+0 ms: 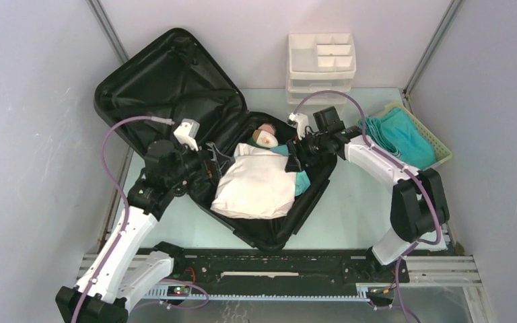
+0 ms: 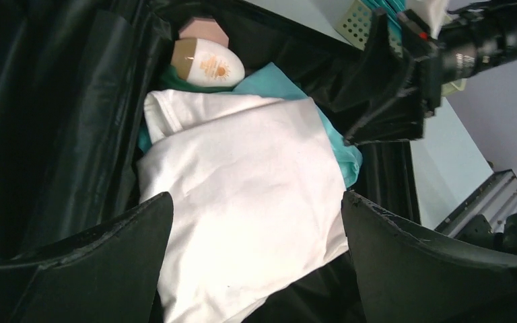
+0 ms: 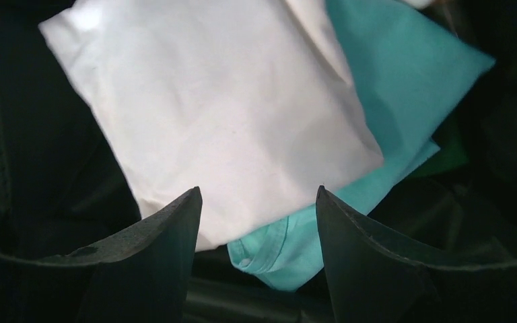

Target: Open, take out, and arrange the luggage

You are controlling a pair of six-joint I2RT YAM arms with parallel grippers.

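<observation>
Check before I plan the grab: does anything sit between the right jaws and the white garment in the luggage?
Nothing visible. The right jaws stand open above the white garment, lying topmost in the luggage over teal cloth.

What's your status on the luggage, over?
Left gripper open, right gripper open, both over white cloth. Luggage open, lid back, cloths inside. Teal cloth under the white one; nothing blocking.
</observation>
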